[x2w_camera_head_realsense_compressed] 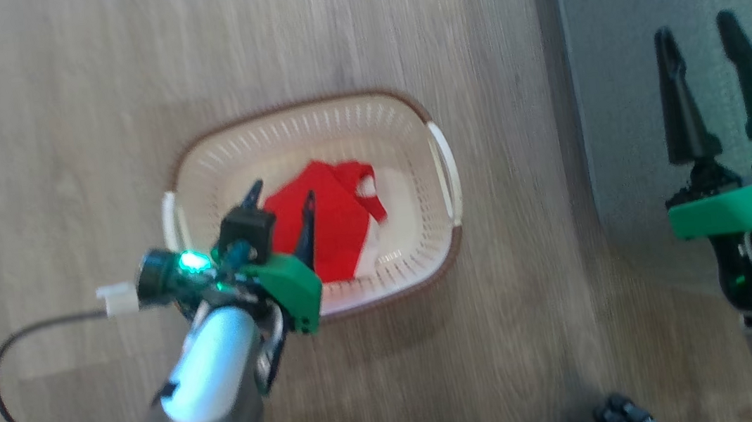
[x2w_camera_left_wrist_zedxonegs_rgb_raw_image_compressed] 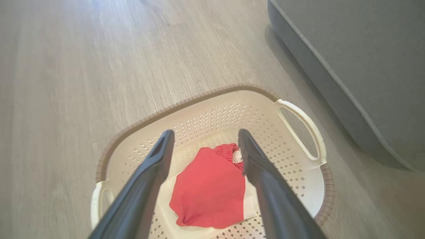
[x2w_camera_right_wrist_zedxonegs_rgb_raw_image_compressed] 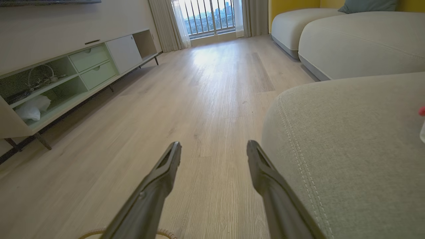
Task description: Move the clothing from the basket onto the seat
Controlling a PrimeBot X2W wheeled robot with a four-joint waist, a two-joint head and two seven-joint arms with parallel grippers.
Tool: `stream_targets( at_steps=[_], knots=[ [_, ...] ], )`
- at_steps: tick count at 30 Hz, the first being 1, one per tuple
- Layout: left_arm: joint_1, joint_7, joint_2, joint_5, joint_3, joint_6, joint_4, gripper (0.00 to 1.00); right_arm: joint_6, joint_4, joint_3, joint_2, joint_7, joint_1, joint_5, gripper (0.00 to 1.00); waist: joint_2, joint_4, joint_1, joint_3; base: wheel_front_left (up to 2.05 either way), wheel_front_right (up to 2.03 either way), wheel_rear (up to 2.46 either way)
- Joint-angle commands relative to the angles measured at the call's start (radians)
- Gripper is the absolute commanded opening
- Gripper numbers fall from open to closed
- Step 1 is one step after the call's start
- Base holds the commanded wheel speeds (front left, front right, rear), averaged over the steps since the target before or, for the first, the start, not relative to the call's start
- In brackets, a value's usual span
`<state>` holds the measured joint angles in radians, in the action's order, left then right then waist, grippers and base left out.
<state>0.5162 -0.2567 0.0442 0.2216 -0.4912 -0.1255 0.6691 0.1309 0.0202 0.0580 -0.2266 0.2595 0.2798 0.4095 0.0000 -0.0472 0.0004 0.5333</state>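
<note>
Head view: the basket [x2w_camera_head_realsense_compressed: 199, 146] is seen on the wood floor, with the clothing [x2w_camera_head_realsense_compressed: 336, 230] heaped at its middle. The seat [x2w_camera_head_realsense_compressed: 611, 35] lies at 3 o'clock of the basket, apart from it. The left gripper [x2w_camera_head_realsense_compressed: 283, 192] is poised over the basket's middle, jaws spread wide, nothing held. The right gripper [x2w_camera_head_realsense_compressed: 693, 26] is spread wide and empty over the seat's edge.

Left wrist view: the red cloth is framed between the fingers; contact cannot be told. It is judged light, limp and not fragile, and likely to sag once lifted. A deep pinch on the ribbed bunch at the heap's 12 o'clock is advised.

Right wrist view: wide, empty jaws are shown beside the seat's stitched corner.
</note>
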Motion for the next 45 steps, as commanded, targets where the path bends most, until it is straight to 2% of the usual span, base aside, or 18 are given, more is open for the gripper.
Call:
stream_targets(
  at_steps=[1,5,12,15,18,24,27,32,37,41,42,44,45],
  knots=[
    [0.044,-0.005,0.006,-0.018,0.019,0.006,0.017,1.0,0.0,-0.051,0.016,-0.009,0.002,0.019,0.011,1.0,0.0,-0.066,-0.0004,0.151,0.0,0.0,0.0],
    [0.153,-0.005,0.009,-0.073,0.021,0.011,0.117,1.0,0.0,-0.081,0.016,0.0,0.002,0.048,0.017,1.0,0.0,-0.095,-0.0004,0.245,0.0,0.0,0.0],
    [0.328,-0.005,0.021,-0.143,-0.033,0.06,0.393,1.0,0.0,-0.105,0.045,0.032,0.002,0.096,0.015,1.0,0.0,-0.153,-0.0004,0.356,0.0,0.0,0.0],
    [0.39,-0.005,0.032,-0.165,-0.055,0.067,0.485,1.0,0.0,-0.105,0.062,0.051,0.002,0.12,0.018,1.0,0.0,-0.184,-0.0004,0.392,0.0,0.0,0.0],
    [0.446,0.021,0.05,-0.207,-0.095,0.057,0.562,1.0,0.0,-0.107,0.07,0.074,0.002,0.137,0.019,1.0,0.0,-0.21,-0.0004,0.422,0.0,0.0,0.0],
    [0.505,0.103,0.092,-0.219,-0.107,0.021,0.608,1.0,0.0,-0.099,0.102,0.104,0.002,0.153,0.01,1.0,0.0,-0.258,-0.0004,0.472,0.0,0.0,0.0],
    [0.509,0.153,0.098,-0.203,-0.096,0.016,0.614,1.0,0.0,-0.098,0.101,0.109,0.002,0.152,0.011,1.0,0.0,-0.262,-0.0004,0.48,0.0,0.0,0.0],
    [0.526,0.229,0.123,-0.199,-0.096,-0.017,0.619,1.0,0.0,-0.103,0.098,0.122,0.002,0.146,0.008,1.0,0.0,-0.267,-0.0004,0.497,0.0,0.0,0.0],
    [0.537,0.311,0.128,-0.19,-0.105,0.003,0.621,1.0,0.0,-0.111,0.098,0.13,0.002,0.137,0.007,1.0,0.0,-0.266,-0.0004,0.511,0.0,0.0,0.0],
    [0.545,0.326,0.131,-0.194,-0.12,0.007,0.621,1.0,0.0,-0.107,0.098,0.133,0.002,0.138,0.007,1.0,0.0,-0.265,-0.0004,0.515,0.0,0.0,0.0],
    [0.544,0.336,0.131,-0.196,-0.125,0.011,0.621,0.86,0.0,-0.106,0.1,0.134,0.002,0.139,0.007,1.0,0.0,-0.265,-0.0004,0.516,0.0,0.0,0.0],
    [0.544,0.349,0.131,-0.195,-0.132,0.021,0.621,0.0,0.0,-0.105,0.102,0.136,0.002,0.142,0.006,1.0,0.0,-0.264,-0.0004,0.517,0.0,0.0,0.0],
    [0.544,0.349,0.131,-0.193,-0.133,0.024,0.621,0.0,0.0,-0.105,0.102,0.136,0.002,0.143,0.006,1.0,0.0,-0.264,-0.0004,0.517,0.0,0.0,0.0]
  ],
)
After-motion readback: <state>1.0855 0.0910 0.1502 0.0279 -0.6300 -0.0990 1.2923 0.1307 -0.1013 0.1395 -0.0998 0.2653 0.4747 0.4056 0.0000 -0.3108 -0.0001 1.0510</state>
